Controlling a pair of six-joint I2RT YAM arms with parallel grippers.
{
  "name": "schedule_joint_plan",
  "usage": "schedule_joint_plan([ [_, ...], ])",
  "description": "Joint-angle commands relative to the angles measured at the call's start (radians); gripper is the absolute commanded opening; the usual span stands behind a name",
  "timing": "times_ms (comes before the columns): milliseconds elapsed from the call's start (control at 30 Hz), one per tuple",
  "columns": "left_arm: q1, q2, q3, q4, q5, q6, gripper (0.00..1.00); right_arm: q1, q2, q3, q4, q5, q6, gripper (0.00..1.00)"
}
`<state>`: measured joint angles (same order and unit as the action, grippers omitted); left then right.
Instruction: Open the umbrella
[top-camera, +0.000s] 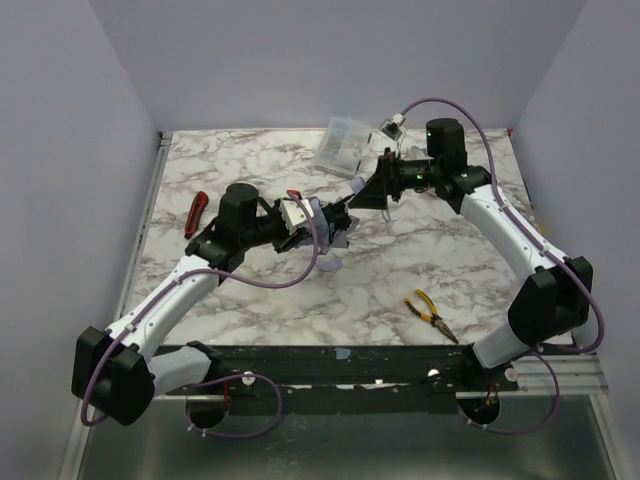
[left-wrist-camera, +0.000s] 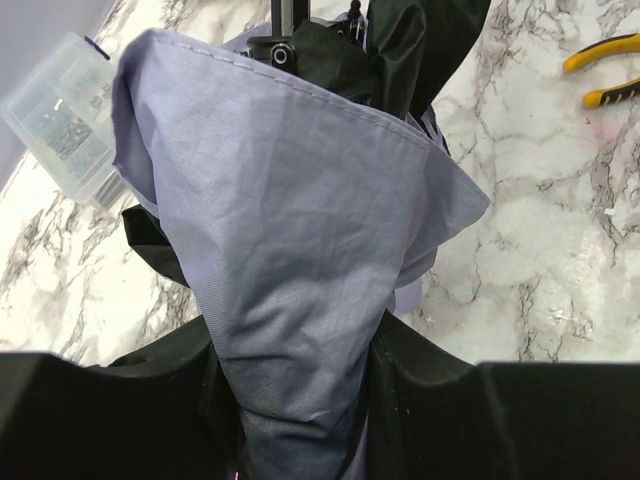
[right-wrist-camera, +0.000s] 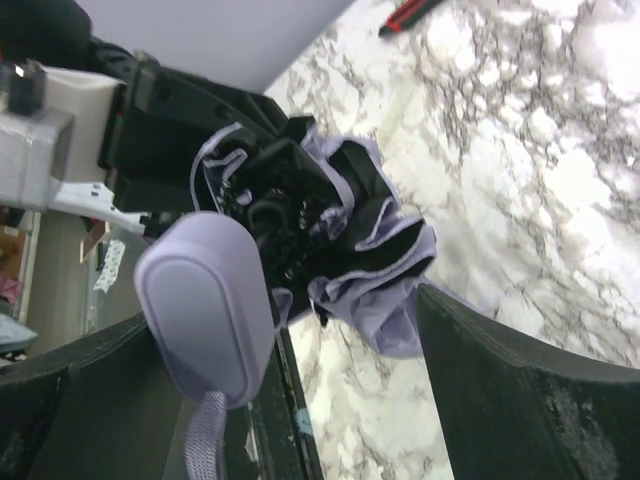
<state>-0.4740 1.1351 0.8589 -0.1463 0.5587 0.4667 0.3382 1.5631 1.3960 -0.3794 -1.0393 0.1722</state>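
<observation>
Left gripper is clenching the bunched canopy of the compact umbrella, pale lavender fabric outside and black inside. The cloth is filling the gap between its black fingers. Judgement: this is anchoring the canopy end so the other arm can work the handle end.

Right gripper is facing that end with its jaws standing apart. The small pale rounded plastic handle is lying against one finger and the other finger is well clear, so it is gripping nothing.

The umbrella is hanging between the two grippers above the white-and-grey marble table, near the clear plastic box. The canopy is sitting folded, with pleats crumpled and loose around the thin black shaft and no ribs spread. Opening is not yet done.
</observation>
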Motion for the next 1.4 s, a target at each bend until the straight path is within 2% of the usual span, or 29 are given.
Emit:
schedule_joint_plan([
  [0, 0.000, 0.012, 0.058, 0.059, 0.067, -0.043, 0.00, -0.004, -0.044, -0.020, 0.209, -0.037, 0.138, 0.89],
  [33, 0.000, 0.012, 0.058, 0.059, 0.069, -0.047, 0.00, -0.004, -0.046, -0.018, 0.217, -0.035, 0.141, 0.87],
  [167, 0.000, 0.008, 0.054, 0.056, 0.065, -0.053, 0.00, -0.004, -0.045, -0.004, 0.184, -0.031, 0.106, 0.67],
  [200, 0.000, 0.007, 0.053, 0.054, 0.065, -0.053, 0.00, -0.004, -0.044, 0.001, 0.165, -0.034, 0.089, 0.56],
  [300, 0.000, 0.006, 0.052, 0.045, 0.057, -0.051, 0.00, -0.004, -0.037, 0.029, 0.081, -0.034, 0.021, 0.33],
  [400, 0.000, 0.011, 0.047, 0.017, 0.038, -0.036, 0.00, -0.005, -0.037, 0.075, -0.003, -0.015, -0.054, 0.02],
  [600, 0.092, -0.010, -0.069, -0.093, 0.009, 0.119, 0.00, -0.087, -0.035, 0.219, -0.134, -0.012, -0.125, 0.01],
  [900, 0.381, -0.075, -0.285, -0.258, 0.003, 0.547, 0.00, -0.396, 0.049, 0.460, -0.341, -0.213, -0.207, 0.01],
  [1000, 0.464, -0.078, -0.305, -0.271, 0.012, 0.602, 0.00, -0.460, 0.082, 0.521, -0.421, -0.260, -0.254, 0.01],
  [1100, 0.526, -0.062, -0.286, -0.288, 0.030, 0.607, 0.00, -0.478, 0.084, 0.515, -0.446, -0.293, -0.267, 0.01],
  [1367, 0.556, -0.040, -0.297, -0.261, 0.034, 0.651, 0.00, -0.511, 0.076, 0.482, -0.349, -0.335, -0.200, 0.01],
])
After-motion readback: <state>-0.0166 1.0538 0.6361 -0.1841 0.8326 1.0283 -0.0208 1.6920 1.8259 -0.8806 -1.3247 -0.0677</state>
